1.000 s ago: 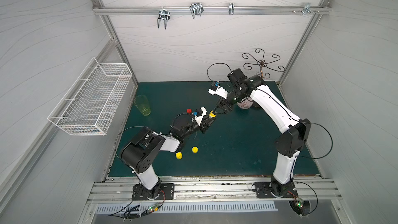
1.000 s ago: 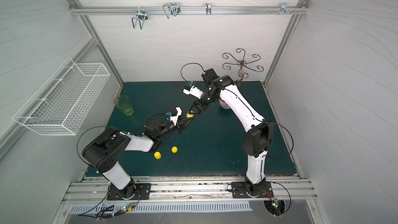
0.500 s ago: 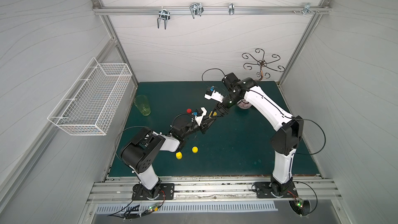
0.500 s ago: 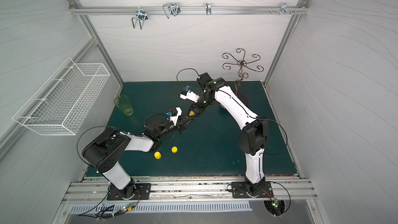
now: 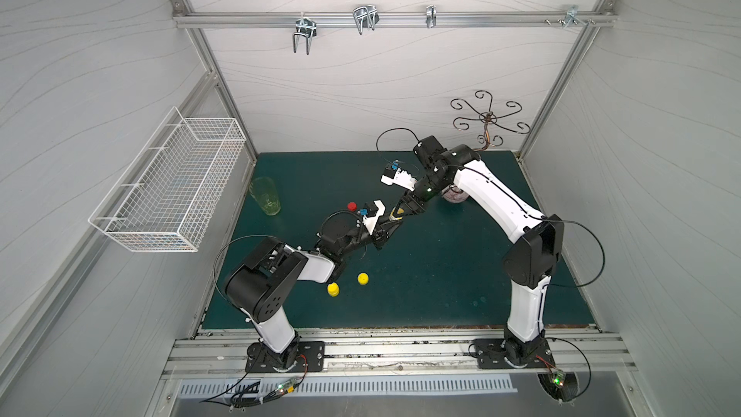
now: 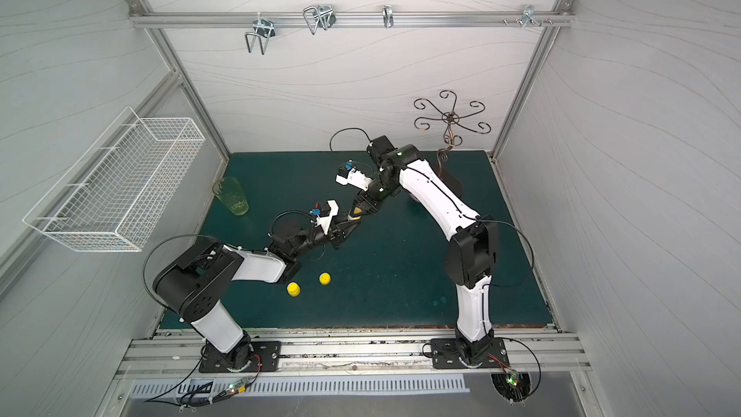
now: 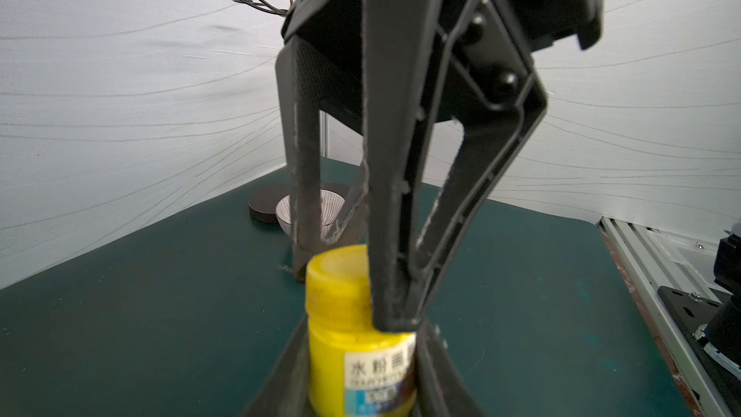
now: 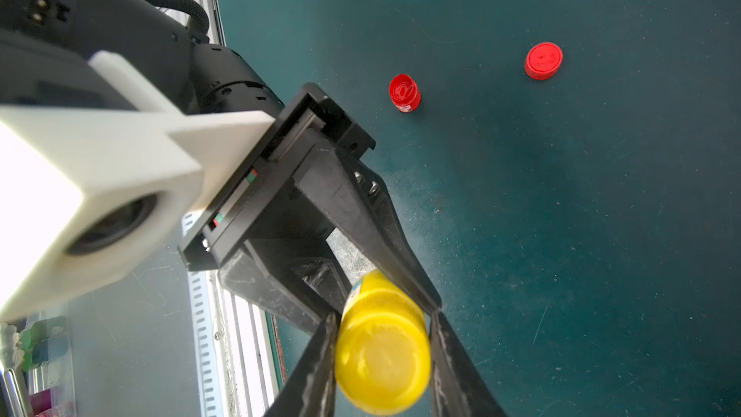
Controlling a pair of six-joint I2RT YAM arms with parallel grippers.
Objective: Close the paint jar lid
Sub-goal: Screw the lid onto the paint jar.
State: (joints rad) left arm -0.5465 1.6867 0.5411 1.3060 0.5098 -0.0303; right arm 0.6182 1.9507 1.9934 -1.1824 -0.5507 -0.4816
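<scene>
My left gripper is shut on a yellow paint jar with a white label, held upright above the green mat near its middle. A yellow lid sits on top of the jar. My right gripper comes down from above, with one finger pressed against each side of the lid. In both top views the two grippers meet at the jar, which the fingers mostly hide.
An open red jar and its red lid stand on the mat. Two small yellow pieces lie near the left arm. A green cup, a striped bowl, a hook stand and a wire basket ring the mat.
My right gripper has come down onto the jar top and its jaws have narrowed round the yellow lid. The left gripper and jar have stayed put.
</scene>
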